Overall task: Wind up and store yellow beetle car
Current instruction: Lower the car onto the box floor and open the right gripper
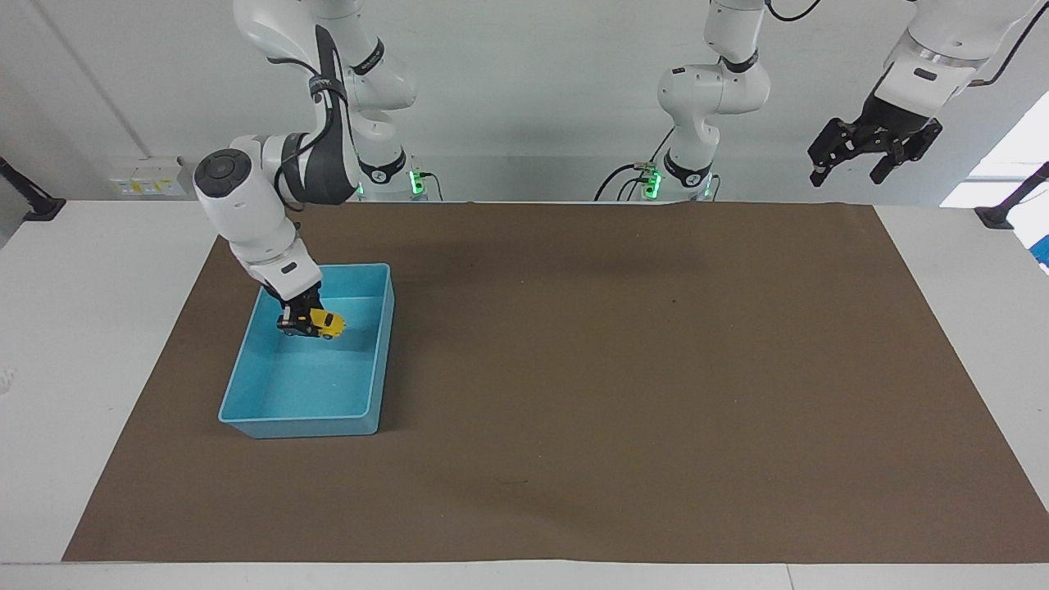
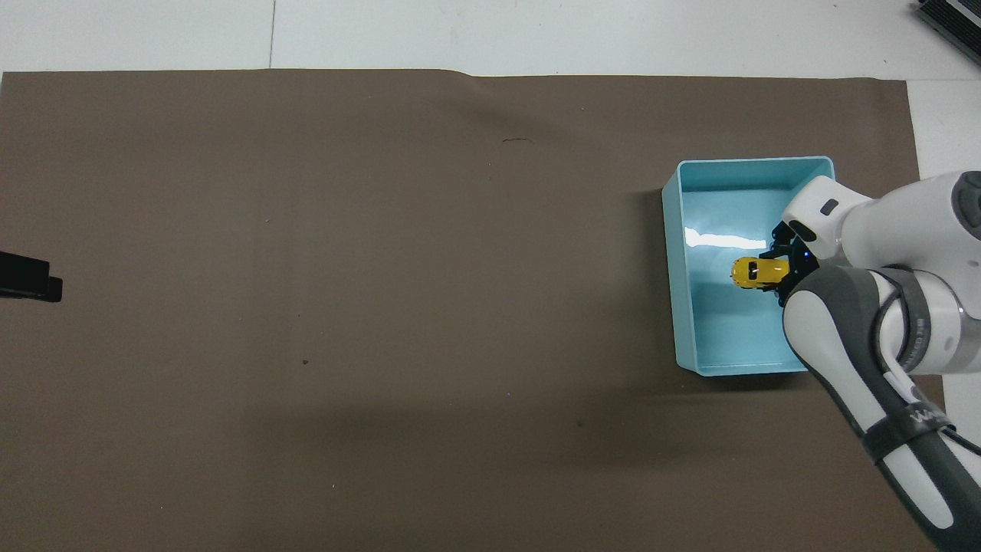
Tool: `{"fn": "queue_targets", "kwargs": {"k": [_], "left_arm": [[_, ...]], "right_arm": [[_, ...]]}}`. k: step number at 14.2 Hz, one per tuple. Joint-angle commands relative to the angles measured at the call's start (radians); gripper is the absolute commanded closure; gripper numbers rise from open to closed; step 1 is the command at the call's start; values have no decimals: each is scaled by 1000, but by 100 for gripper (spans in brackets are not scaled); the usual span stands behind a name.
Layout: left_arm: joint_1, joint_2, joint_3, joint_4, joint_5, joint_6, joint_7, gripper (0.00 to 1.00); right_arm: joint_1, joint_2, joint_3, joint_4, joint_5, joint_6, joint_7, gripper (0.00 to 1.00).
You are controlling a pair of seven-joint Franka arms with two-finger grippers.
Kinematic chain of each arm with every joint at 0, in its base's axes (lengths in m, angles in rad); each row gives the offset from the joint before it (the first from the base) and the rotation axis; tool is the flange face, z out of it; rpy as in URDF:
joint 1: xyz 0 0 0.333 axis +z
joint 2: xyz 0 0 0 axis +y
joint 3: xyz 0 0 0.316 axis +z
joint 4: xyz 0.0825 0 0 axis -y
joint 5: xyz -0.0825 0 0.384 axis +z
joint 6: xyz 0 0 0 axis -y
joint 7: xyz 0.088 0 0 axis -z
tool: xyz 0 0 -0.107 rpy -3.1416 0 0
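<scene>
The yellow beetle car is a tiny toy held by my right gripper, which is shut on it. The gripper holds it above the light blue bin, over the half of the bin nearer to the robots. The car does not touch the bin floor. In the overhead view the car sticks out from the right gripper over the middle of the bin. My left gripper waits open and empty, raised high past the left arm's end of the mat.
The bin stands on a brown mat toward the right arm's end of the table. White table surface borders the mat. The left gripper's tip shows at the edge of the overhead view.
</scene>
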Motion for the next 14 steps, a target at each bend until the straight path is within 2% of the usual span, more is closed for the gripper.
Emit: {"fn": "queue_targets", "kwargs": {"k": [1,5,11,14], "left_arm": [[12,-10,-3,3,-11,-17,6,0],[12,-10,-3,3,-12,-17,6,0],[12,-10,-3,3,-11,-17,6,0],[12,-10,-3,3,-11,-17,6,0]], "right_arm": [[-18,-15,10,-42,-14,43,-29,100],[-21,4,10,-130,-14,190,-32,100],[-43,82,10,-129,-20,267,-62,100],[-43,90,10,-129,-20,276,-61,100]]}}
